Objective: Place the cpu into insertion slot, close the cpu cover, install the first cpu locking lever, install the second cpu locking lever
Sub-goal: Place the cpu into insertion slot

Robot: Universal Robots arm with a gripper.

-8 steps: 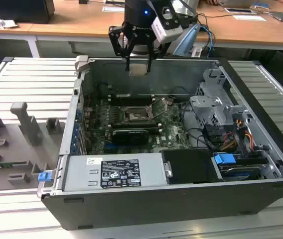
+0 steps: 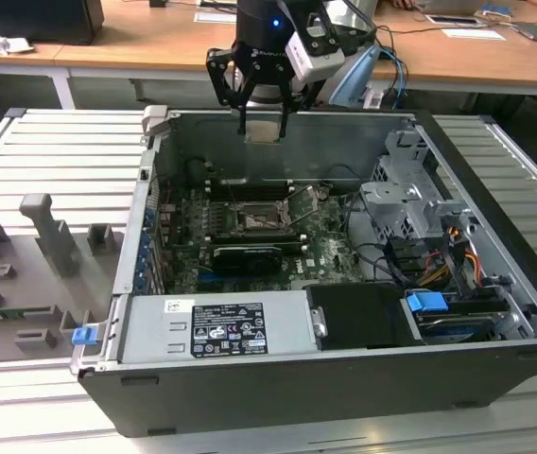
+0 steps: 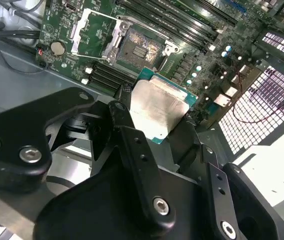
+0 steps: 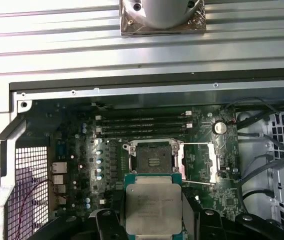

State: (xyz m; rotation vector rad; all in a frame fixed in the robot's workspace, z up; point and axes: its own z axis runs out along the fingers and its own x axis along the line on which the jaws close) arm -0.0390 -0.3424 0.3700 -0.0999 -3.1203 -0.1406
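The pincer [image 2: 266,121] hangs above the open computer case [image 2: 344,378], clamped on the cpu [image 2: 267,133]. The chip is held by two opposite edges, with its pale metal face plain in both wrist views. The cpu is up in the air, well clear of the green circuit board [image 2: 330,248], and nothing is seated yet.

Down below, the insertion slot [image 4: 153,159] lies bare with its dark centre exposed. The cpu cover [image 4: 198,162] is swung open to one side, so the way in looks free. In the first wrist view the chip sits just short of the slot, with their edges running close to parallel — a promising line-up.

As I read it, the step in hand is placing the chip, and squareness decides it. The chip's sides should be matched to the slot's silver rim before any descent. It wants to be kept level and brought straight down, not slid in from the side, since dragging across the contacts is the likely way to spoil this. The open cover and the long black memory slots [image 4: 142,125] flank the target closely, so the fingers [image 3: 132,135] need a clean vertical path. A tilted corner would probably catch the rim — best to let go only once the chip lies flat.
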